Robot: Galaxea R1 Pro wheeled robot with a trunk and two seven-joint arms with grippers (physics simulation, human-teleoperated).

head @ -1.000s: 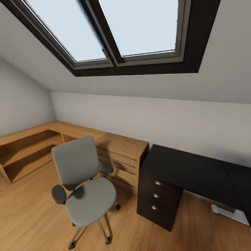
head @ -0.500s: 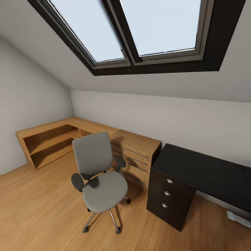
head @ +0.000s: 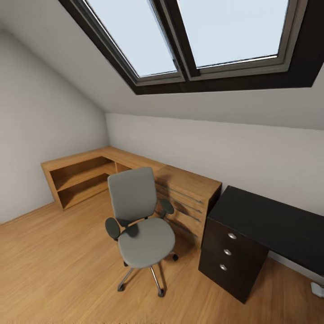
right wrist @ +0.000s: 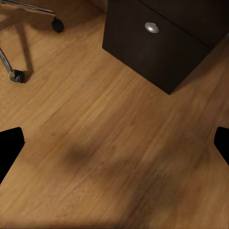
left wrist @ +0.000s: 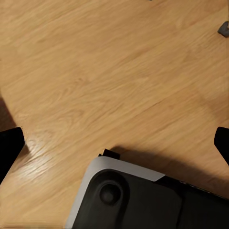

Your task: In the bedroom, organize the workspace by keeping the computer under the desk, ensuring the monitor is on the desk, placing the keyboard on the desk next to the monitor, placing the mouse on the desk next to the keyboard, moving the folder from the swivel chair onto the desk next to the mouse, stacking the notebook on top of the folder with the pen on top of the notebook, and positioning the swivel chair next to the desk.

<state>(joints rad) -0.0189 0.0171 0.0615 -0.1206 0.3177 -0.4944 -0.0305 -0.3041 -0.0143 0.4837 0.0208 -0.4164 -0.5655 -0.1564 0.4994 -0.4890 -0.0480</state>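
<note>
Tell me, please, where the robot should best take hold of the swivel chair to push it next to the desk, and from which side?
Probably the top edge of the backrest on the swivel chair, approached from behind, the wall side. The backrest stands upright and thin, so open fingers can straddle it, and the castors should let it roll toward the desk.

In the left wrist view, the left gripper [left wrist: 114, 143] points down, its two dark fingertips [left wrist: 10, 148] showing at opposite edges of the picture, spread wide with nothing between them. The robot's own grey-and-black base [left wrist: 138, 198] sits below it. The right gripper [right wrist: 114, 143] likewise hangs downward, fingertips [right wrist: 9, 145] wide apart and empty.
</note>
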